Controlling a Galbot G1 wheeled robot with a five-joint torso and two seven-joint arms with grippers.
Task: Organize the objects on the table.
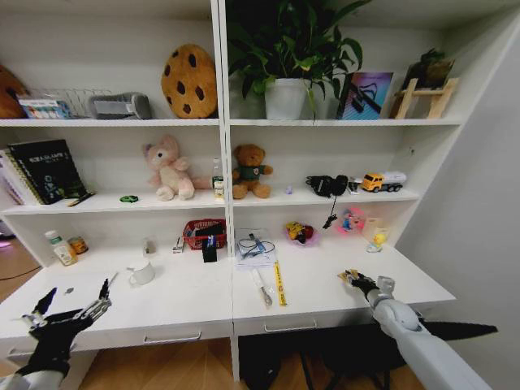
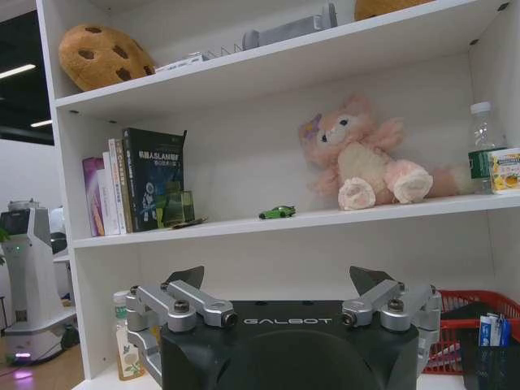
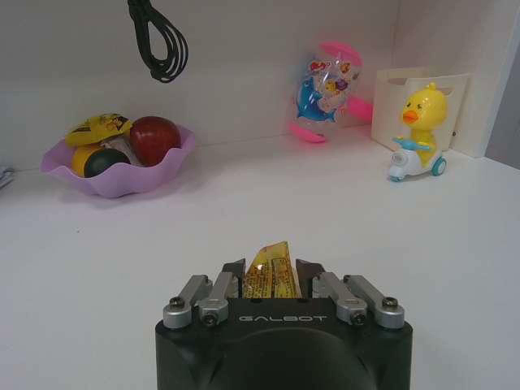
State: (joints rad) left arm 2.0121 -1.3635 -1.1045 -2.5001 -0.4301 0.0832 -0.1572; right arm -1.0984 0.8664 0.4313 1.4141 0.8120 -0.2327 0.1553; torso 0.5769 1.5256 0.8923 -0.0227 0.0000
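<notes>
Right, starting at your left: the left gripper [image 1: 71,302] hangs over the table [image 1: 187,305] near its front left corner, fingers spread wide, nothing between them. In its wrist view you get the shelves ahead, with a tiny green car [image 2: 277,213] parked beside the pink plush [image 2: 361,158].

Moving along, the white mug [image 1: 142,273] sits on the left half of the table, the yellow ruler [image 1: 279,283] near the middle beside a pen [image 1: 261,288].

Over on your right, the right gripper [image 1: 352,278] is low over the right half of the table, closing on a small yellow packet [image 3: 272,272] that sticks up between the pads. By the look of it, that packet is light, thin and crinkly, so it could slip or buckle; take hold of its flat faces near the middle, not the edge.
</notes>
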